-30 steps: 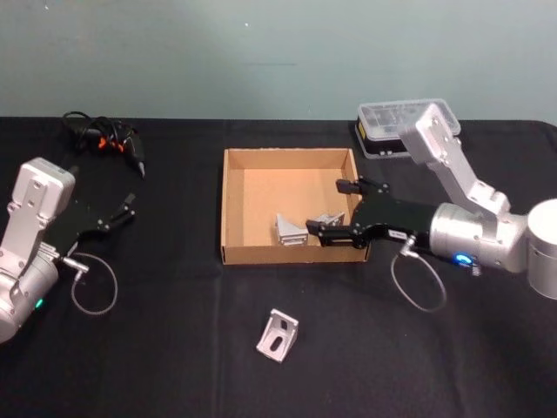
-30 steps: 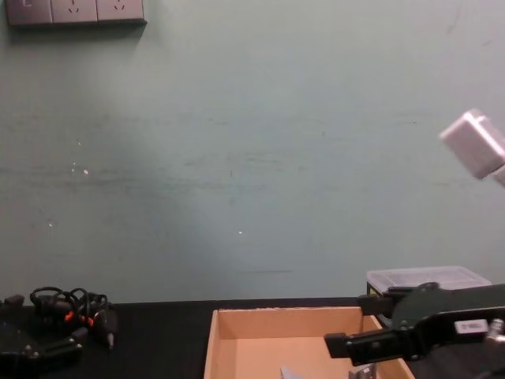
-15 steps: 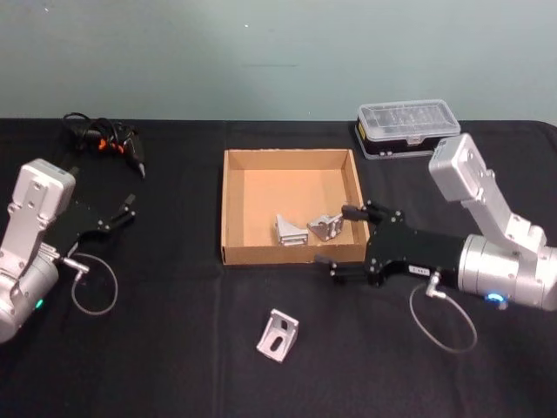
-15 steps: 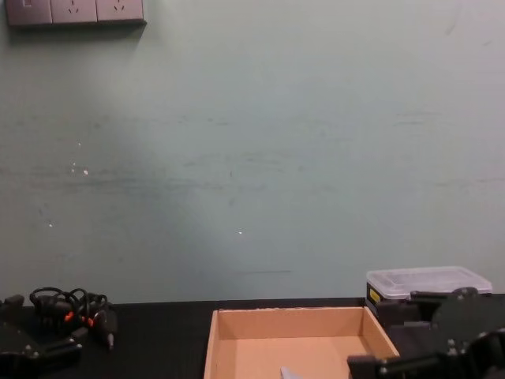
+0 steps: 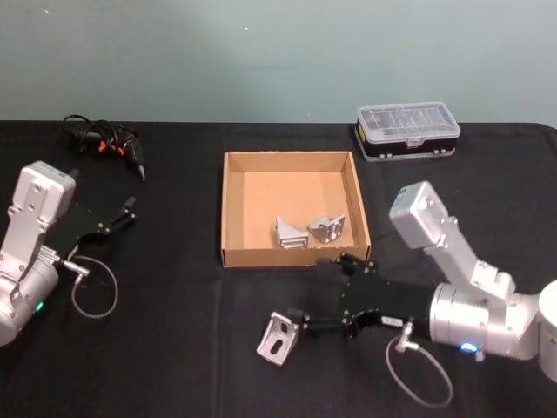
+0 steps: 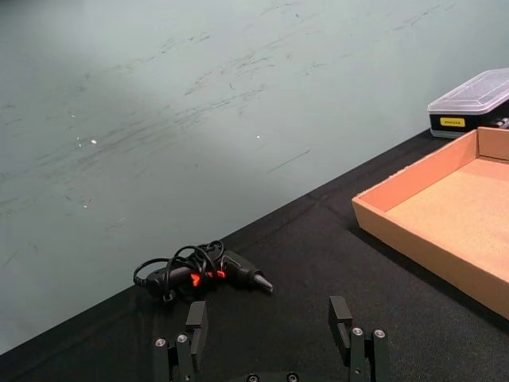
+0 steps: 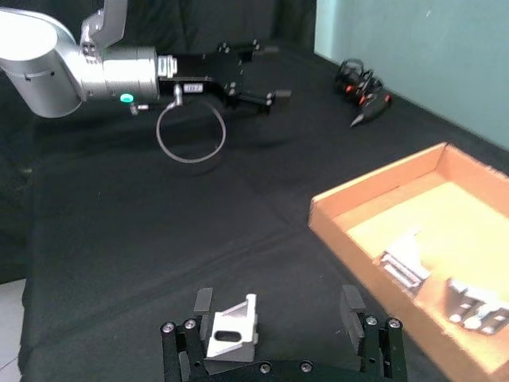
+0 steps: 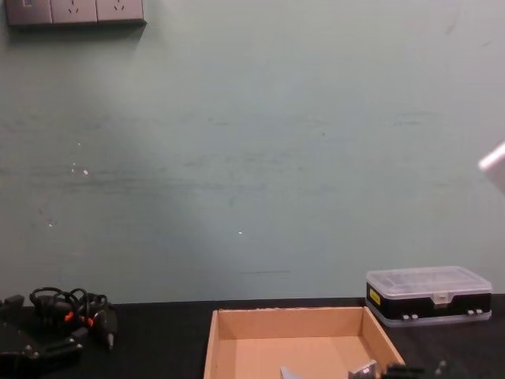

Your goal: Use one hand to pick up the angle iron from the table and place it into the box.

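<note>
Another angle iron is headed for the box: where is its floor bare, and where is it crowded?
The box floor is bare across the back half, along the far wall, and in the front-left corner. It is crowded front-right, where two angle irons lie by the near wall. The open right end effector is at the loose angle iron.

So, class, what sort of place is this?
Probably a robotics lab bench: a black table against a bare wall with sockets, the open right gripper by a loose angle iron, the left gripper parked, and a cardboard box holding two more.
</note>
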Robot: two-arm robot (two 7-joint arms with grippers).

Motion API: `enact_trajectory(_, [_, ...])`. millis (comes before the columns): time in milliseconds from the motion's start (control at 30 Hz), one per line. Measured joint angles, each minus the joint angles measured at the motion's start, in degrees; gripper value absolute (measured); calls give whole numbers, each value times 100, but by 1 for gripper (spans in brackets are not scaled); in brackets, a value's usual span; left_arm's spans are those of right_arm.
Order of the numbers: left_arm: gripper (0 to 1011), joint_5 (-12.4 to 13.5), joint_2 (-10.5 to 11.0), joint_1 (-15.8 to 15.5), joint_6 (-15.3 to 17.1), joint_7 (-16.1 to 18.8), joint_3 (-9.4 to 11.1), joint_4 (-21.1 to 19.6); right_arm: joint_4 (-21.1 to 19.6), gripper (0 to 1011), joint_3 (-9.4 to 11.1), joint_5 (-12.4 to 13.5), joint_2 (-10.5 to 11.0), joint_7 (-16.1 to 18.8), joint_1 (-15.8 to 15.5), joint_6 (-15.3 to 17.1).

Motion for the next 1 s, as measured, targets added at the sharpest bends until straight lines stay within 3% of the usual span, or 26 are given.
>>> enact_trajectory(500, [1000, 0, 0, 0, 0, 0, 0, 0, 239, 1002, -434, -401, -289, -37, 327, 574])
enact_trajectory(1000, [1000, 0, 0, 0, 0, 0, 0, 0, 552, 1003, -676, -684, -484, 178, 595, 639])
